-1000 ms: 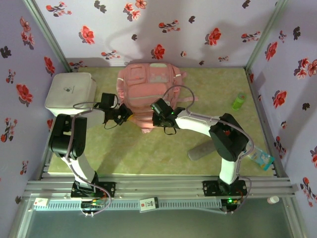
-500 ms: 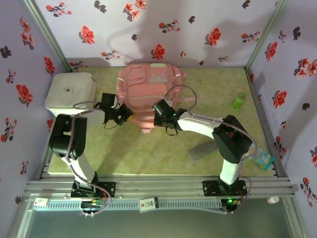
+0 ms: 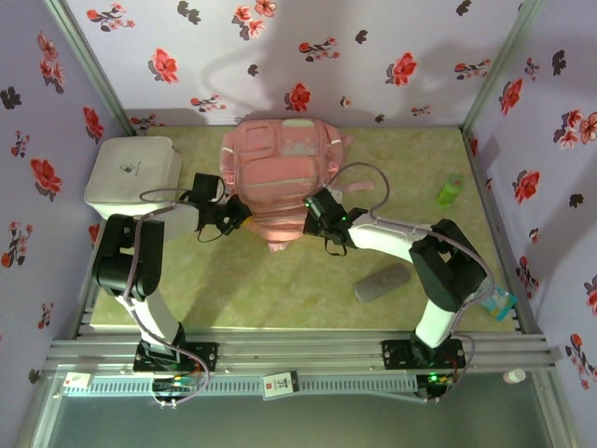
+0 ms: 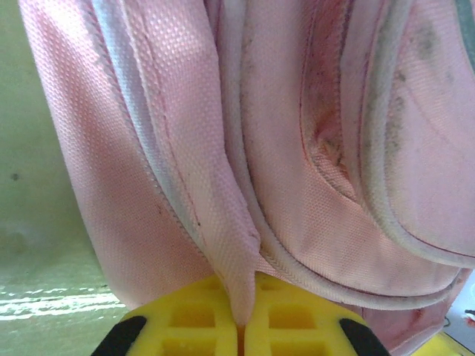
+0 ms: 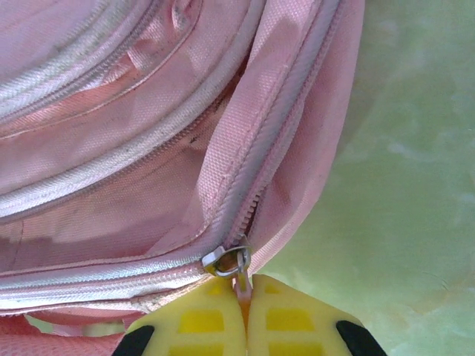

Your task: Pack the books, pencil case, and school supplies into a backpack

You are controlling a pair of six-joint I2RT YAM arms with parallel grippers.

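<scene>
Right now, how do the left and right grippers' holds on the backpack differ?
The left gripper pinches a plain fold of pink fabric; the right gripper pinches the zipper pull. The left gripper sits at the left side of the backpack, the right gripper at its right side. Both are shut on the backpack.

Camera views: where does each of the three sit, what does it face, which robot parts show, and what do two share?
Top external: above, behind the bases, facing down at the large pink fabric backpack; left arm, right arm show.
Left wrist: facing the backpack's fabric fold, pinched by the yellow-fingered left gripper.
Right wrist: facing its zipper pull, pinched by the right gripper.
Shared: both wrist views show backpack.
</scene>
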